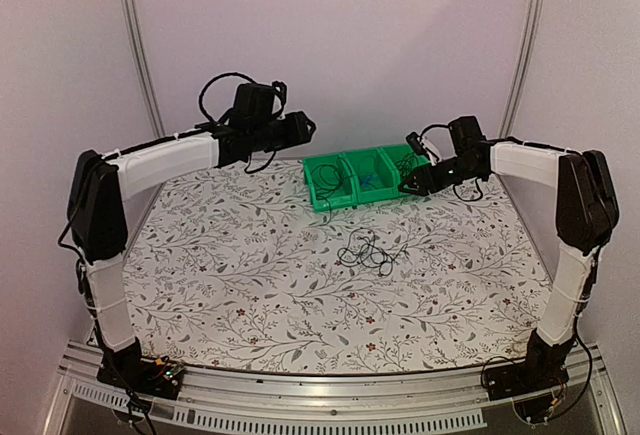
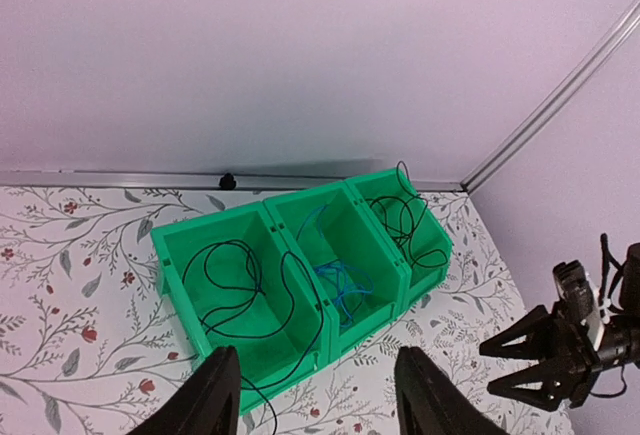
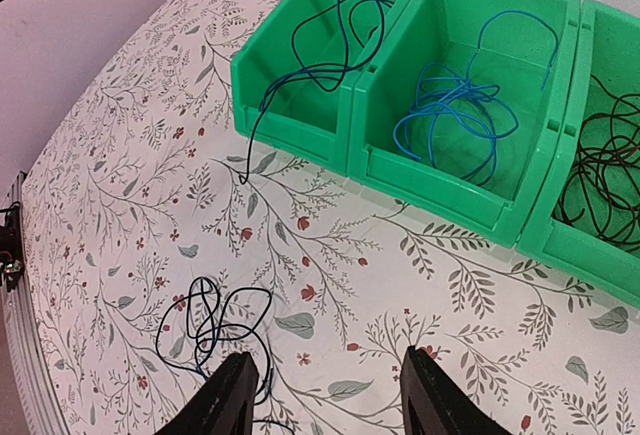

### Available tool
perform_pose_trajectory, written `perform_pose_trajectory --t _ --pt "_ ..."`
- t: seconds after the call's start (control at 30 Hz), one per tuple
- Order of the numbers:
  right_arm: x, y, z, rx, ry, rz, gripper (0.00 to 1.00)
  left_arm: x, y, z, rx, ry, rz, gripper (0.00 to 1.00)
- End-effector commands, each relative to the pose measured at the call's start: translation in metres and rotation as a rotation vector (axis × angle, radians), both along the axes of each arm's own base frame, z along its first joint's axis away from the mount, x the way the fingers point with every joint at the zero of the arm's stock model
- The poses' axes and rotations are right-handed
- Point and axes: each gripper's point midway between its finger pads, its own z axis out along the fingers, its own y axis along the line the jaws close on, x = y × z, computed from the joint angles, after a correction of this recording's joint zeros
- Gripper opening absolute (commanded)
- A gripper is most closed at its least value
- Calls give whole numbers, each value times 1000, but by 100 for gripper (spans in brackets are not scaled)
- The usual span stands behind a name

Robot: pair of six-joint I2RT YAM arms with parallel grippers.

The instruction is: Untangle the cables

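L gripper (image 2: 315, 355) jaws apart, arm raised by green bins (image 2: 368, 323); R gripper (image 3: 330, 355) same.

No writing, label, brand or number can be read on the green bins (image 1: 338, 198) or flowered tablecloth (image 1: 250, 275)

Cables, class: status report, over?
Both empty: left gripper open, right gripper open. Cable tangle lies on table, before green bins. Nothing blocking it.

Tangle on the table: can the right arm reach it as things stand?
Probably yes. The right arm has its jaws open and empty; the tangle lies on bare table near them, with nothing between.
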Motion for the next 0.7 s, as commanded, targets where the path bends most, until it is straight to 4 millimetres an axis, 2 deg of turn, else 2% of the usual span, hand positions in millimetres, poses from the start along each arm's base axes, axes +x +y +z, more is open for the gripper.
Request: perform_pose_trajectory --t 0.0,0.17,0.37,0.43,0.5,0.67 --pt "-7 2 14 18 -22 11 53 -23 -19 -80 143 82 -103 54" --pt "-9 0 12 8 -17 14 53 -47 -58 -122 300 52 -206 54" --pt "-13 -1 8 4 -1 12 53 -43 -65 -174 345 209 -134 54" --pt "-15 -2 7 2 0 10 53 -40 -65 -189 359 249 -111 51" --pt "-16 -2 6 0 1 9 53 -38 -63 -201 368 282 -83 48" --pt "-16 -3 7 -4 -2 8 53 -33 -63 -214 360 315 -43 40"
